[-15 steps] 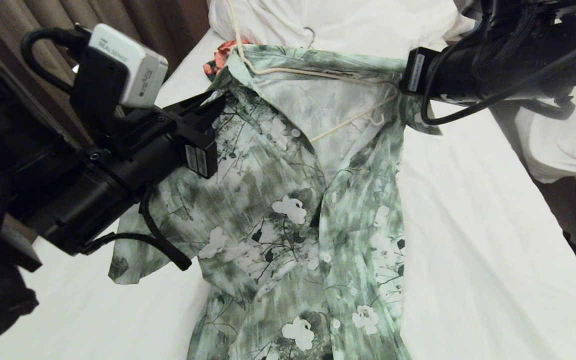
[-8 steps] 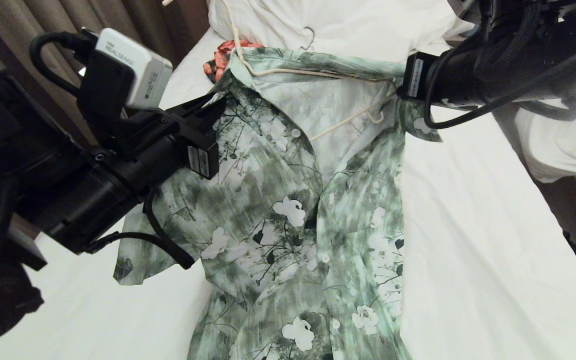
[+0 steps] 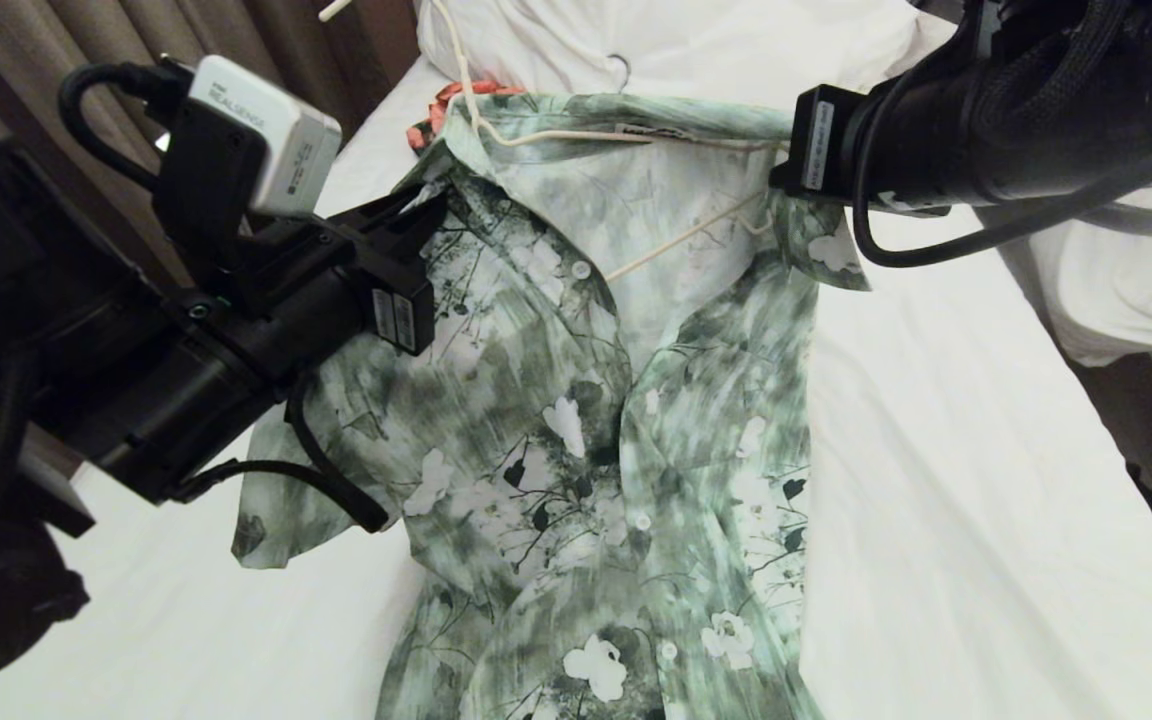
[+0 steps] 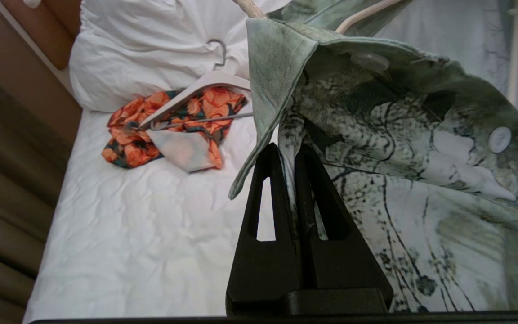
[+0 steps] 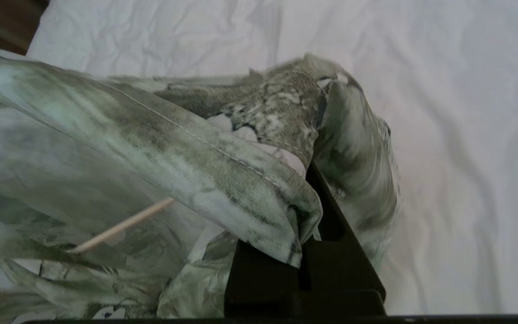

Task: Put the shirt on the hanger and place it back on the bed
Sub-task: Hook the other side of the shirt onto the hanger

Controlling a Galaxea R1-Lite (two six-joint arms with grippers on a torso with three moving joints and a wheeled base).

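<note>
The green and white flowered shirt (image 3: 556, 430) hangs open-fronted above the bed (image 3: 936, 450), stretched between both grippers. My left gripper (image 3: 426, 205) is shut on the shirt's front edge just below the collar (image 4: 287, 150). At the opposite shoulder, my right gripper (image 3: 781, 180) is shut on a fold of the fabric (image 5: 310, 171), which covers its fingertips. The thin cream wire hanger (image 3: 576, 137) sits inside the collar and shoulders. Its hook rises past the collar, and one wire shows through the open front (image 5: 124, 225).
An orange-red floral garment (image 4: 169, 121) with a thick white hanger (image 4: 196, 90) lies by the pillow (image 3: 686, 40) behind the shirt. Brown curtains (image 3: 86, 40) hang on the left. Another white bed (image 3: 1136, 280) stands to the right across a narrow gap.
My right gripper has moved a little to the left with its shirt shoulder, and the collar edge has shifted with it. The left gripper has stayed in place.
</note>
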